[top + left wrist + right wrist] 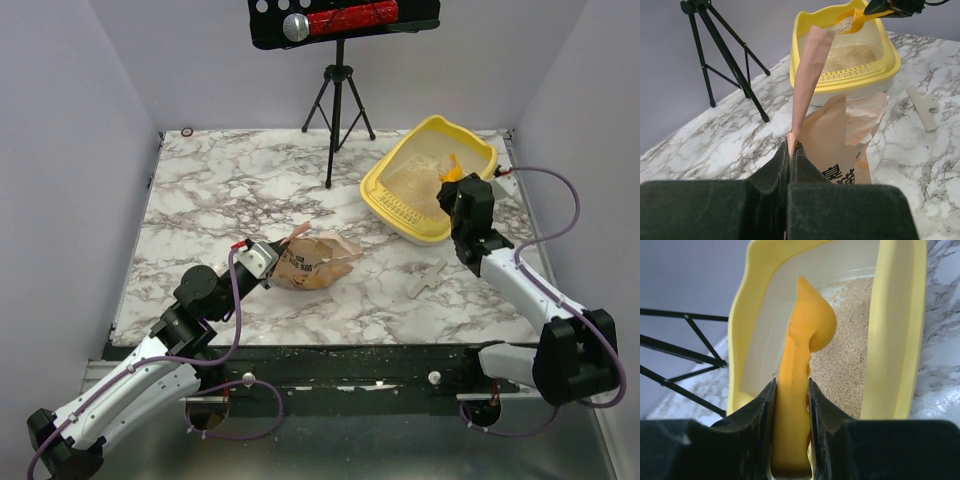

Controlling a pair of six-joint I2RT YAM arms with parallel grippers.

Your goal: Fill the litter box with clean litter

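Observation:
The yellow litter box (pixel 385 195) stands at the back right of the table, with beige clean litter (pixel 410 185) spread over its floor. Over the box, my right gripper (pixel 791 382) is shut on the handle of an orange scoop (pixel 810 325), whose bowl hangs turned on its side above the litter (pixel 847 350) inside the box wall (pixel 895 330). Near the middle, a tan paper bag (pixel 315 260) is held upright. My left gripper (pixel 790 146) is shut on the bag's torn top edge (pixel 810 75). From this side the litter box (pixel 850 75) and the scoop (pixel 860 20) show beyond the bag.
A black tripod (pixel 338 105) stands at the back centre of the marble table (pixel 220 200), left of the box. A torn paper strip (pixel 427 278) lies on the table in front of the box.

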